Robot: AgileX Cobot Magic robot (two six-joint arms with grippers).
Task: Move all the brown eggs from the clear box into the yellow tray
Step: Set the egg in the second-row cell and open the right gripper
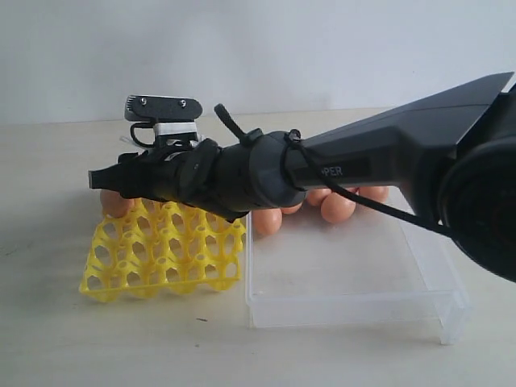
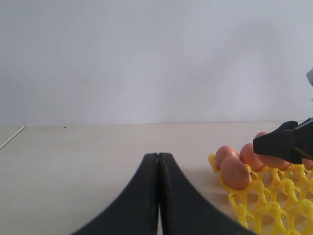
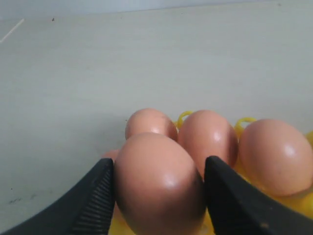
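We see the right gripper (image 3: 159,205) clamping a brown egg (image 3: 156,166) over the yellow tray (image 1: 161,251), the left gripper (image 2: 158,196) closed and empty; an off-cup release risks cracking it on the seated eggs (image 3: 208,134).

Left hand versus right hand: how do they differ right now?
The left hand is shut and empty; the right hand grips a brown egg. The left hand is over the table beside the yellow tray; the right hand is above the tray. Both are black.
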